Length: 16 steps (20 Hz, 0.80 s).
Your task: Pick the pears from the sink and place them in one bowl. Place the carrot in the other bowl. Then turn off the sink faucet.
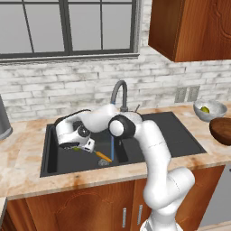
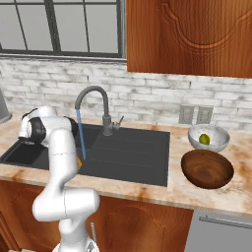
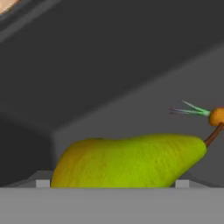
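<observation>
Arm bent low into sink (image 1: 180, 135), gripper (image 1: 77, 147) over pear (image 3: 131, 159) left of faucet (image 1: 120, 94); jaws spread either side, not pinching.

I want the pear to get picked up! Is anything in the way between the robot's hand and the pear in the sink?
Nothing visible. In the hand view the pear lies right in front of the gripper, with only bare sink behind and the carrot off to the side.
</observation>
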Tool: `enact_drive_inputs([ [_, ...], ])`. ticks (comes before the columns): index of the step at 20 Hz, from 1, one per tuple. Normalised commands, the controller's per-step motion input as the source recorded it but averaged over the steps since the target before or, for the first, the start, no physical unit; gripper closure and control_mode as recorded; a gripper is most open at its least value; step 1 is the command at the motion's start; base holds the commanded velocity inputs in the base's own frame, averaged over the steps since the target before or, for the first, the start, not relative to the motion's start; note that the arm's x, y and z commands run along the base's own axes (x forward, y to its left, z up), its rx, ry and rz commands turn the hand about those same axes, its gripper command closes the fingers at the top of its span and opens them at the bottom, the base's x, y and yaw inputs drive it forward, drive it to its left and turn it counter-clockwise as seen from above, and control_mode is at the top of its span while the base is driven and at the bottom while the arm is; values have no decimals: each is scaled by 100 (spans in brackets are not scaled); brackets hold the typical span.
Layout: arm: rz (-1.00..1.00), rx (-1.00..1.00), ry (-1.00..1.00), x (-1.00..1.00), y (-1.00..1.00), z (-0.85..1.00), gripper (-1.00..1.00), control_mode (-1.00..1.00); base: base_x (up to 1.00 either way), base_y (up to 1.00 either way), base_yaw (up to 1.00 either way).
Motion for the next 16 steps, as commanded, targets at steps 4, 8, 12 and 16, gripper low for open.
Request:
enact_drive_inputs([
  [4,-15,-2,-34,-100,-36,97,100,-100,0,0,0],
  [8,-15,-3,-37,-100,-43,100,100,-100,0,0,0],
  [12,-14,-1,-37,-100,-46,100,100,-100,0,0,0],
  [16,-13,0,-41,-100,-58,100,100,-100,0,0,0],
])
